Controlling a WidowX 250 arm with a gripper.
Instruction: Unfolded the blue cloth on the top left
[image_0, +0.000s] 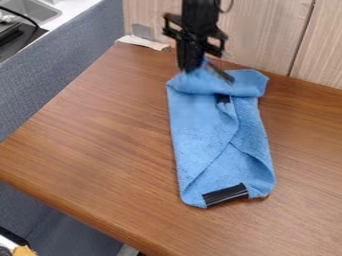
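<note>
The black gripper (204, 69) hangs down from the top edge and meets the upper left part of the blue cloth (203, 120), where the fabric rises in a small peak against it. The cloth lies lengthwise right of centre, its sides folded inward over one another. Its far end is rolled or bunched into a thick band, with a small dark patch just below. A black striped label crosses the near end. The fabric is held at the contact.
The brown wooden table (100, 150) has a light wood panel (274, 35) behind it and a grey-blue partition (60, 70) along its left. A pale flat piece (143, 42) lies at the far left corner. A metal sink (32, 9) stands beyond the partition.
</note>
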